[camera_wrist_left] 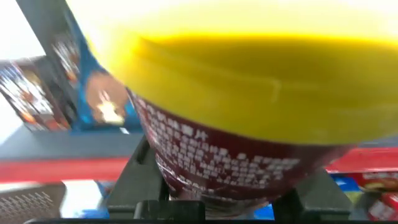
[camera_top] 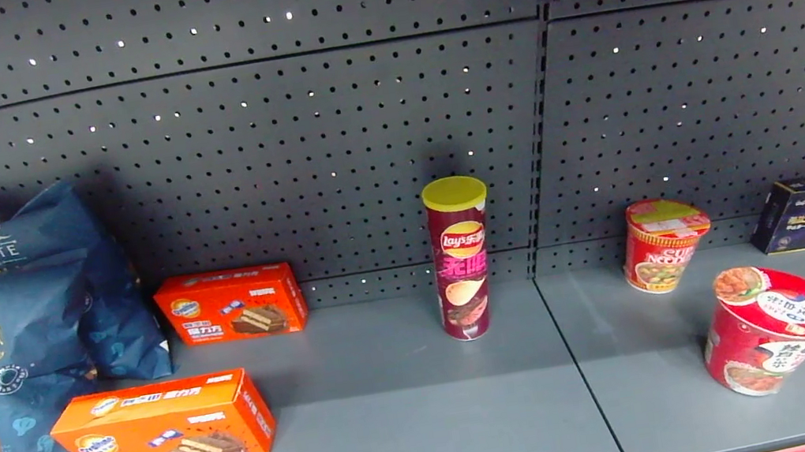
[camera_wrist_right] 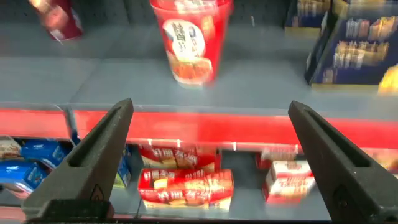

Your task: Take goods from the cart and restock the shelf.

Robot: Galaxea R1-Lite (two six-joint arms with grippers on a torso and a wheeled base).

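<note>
Snugly in left gripper, cylindrical can

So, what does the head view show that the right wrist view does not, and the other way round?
Head view, not right wrist view: the blue snack bags and two orange boxes at the shelf's left end. Right wrist view, not head view: the right gripper, open, the red shelf edge, and red packs on a level below it. Both: the front noodle cup standing on the grey shelf.
</note>
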